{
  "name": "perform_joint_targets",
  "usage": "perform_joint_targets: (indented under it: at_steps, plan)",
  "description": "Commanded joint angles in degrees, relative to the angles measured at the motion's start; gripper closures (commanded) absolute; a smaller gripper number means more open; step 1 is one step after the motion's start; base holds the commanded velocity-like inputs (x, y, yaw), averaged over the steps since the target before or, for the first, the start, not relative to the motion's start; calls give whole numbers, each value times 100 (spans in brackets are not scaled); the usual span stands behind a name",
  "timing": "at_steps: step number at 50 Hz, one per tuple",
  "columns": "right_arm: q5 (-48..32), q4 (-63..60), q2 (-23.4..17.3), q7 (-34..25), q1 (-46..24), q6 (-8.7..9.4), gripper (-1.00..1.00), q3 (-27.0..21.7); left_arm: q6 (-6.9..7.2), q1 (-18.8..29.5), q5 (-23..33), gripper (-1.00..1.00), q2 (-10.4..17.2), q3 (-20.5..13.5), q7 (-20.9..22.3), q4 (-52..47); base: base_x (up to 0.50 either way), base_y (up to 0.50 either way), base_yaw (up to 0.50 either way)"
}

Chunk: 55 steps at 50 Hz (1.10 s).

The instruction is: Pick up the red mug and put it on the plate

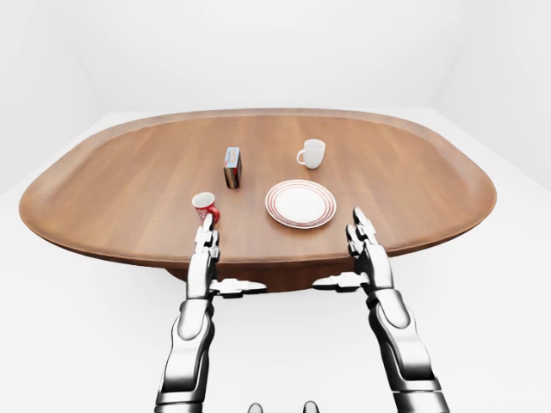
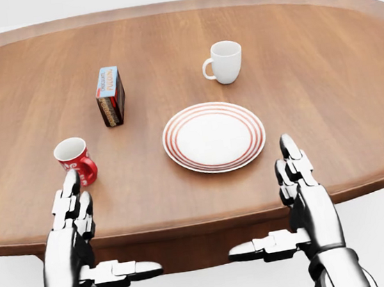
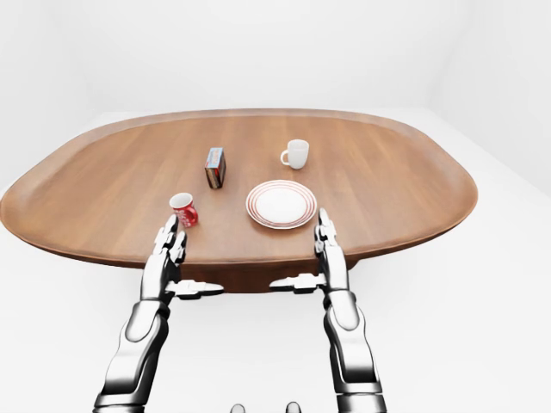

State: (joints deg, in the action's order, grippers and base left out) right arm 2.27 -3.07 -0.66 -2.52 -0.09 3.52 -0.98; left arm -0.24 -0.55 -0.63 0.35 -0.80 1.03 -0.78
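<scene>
Starting at the left of the head view, our left hand (image 2: 71, 214) is raised over the near edge of the oval wooden table (image 2: 353, 82), fingers straight and together, thumb stuck out sideways toward the middle; it holds nothing. Its fingertips sit right at the red mug (image 2: 75, 160), which stands upright on the table with its mouth up. In this view the tips overlap the mug's lower side, so we cannot tell whether they touch it or stop just short. The mug lies straight ahead of that hand and slightly toward the plate side, so we judge the left hand is the one to take it: a short reach ahead, then fingers and thumb closing round the body.

Further right and deeper on the table stands a small printed box (image 2: 110, 96), upright, well clear of the mug. Next comes the red-ringed white plate (image 2: 213, 136), bare, lying to the right of the mug. The carry would run rightward. Beyond the plate, a white mug (image 2: 225, 61) stands apart from it.

At the right, our right hand (image 2: 301, 189) mirrors the left: fingers straight, thumb pointing inward, nothing held, near the plate's near-right rim but far from the red mug.
</scene>
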Motion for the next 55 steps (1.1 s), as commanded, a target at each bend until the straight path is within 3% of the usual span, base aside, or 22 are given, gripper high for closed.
perform_joint_targets:
  at_steps: [1,8,10,11,13,15,17,19,22,27,30,37,55]
  plan:
    - [269,-630,-119,-540,1,148,-100,-107,-10,-74,-136,-100,58,-153,159,-162,0,0,0]
    - [235,-603,-138,-601,-21,148,-100,-187,31,-37,-155,-100,65,-164,150,-172,0,0,0]
    - [285,-813,-119,-569,-41,148,-100,-241,232,-14,-196,-100,72,-182,135,-384,0,0,0]
    - [377,-1190,-129,-527,-81,148,-100,-289,524,11,-346,-100,67,-248,98,-959,0,0,0]
    - [165,-2061,-231,-422,-179,148,-100,-274,524,247,-855,-100,115,-464,-35,-2429,0,0,0]
    - [28,-3082,-342,-421,-438,148,-100,-301,524,959,-1698,-100,267,-969,-480,-3842,0,0,0]
    - [-136,-3558,-400,-434,-668,148,-100,-357,524,1554,-2369,-100,479,-1342,-1022,-4248,0,0,0]
    - [-376,-3545,-397,-364,-724,148,-100,-385,524,1576,-2561,-100,607,-1299,-1165,-4192,0,0,0]
    - [-218,-3561,-242,-316,-554,148,-100,-446,524,1458,-2342,-100,651,-1086,-1176,-3851,0,0,0]
    - [-186,-3631,-210,-425,-428,148,-100,-375,524,1641,-2822,-100,780,-1339,-1507,-4110,0,0,0]
    - [-144,-3703,-262,-434,-495,148,-100,-442,524,1922,-3229,-100,1001,-1558,-1802,-4182,0,0,0]
    - [-87,-3699,-310,-424,-563,148,-100,-522,524,2024,-3524,-100,1239,-1633,-2121,-4189,0,0,0]
    - [-3,-3762,-311,-468,-491,148,-100,-570,524,2027,-3478,-100,1307,-1604,-2110,-3986,-3,40,0]
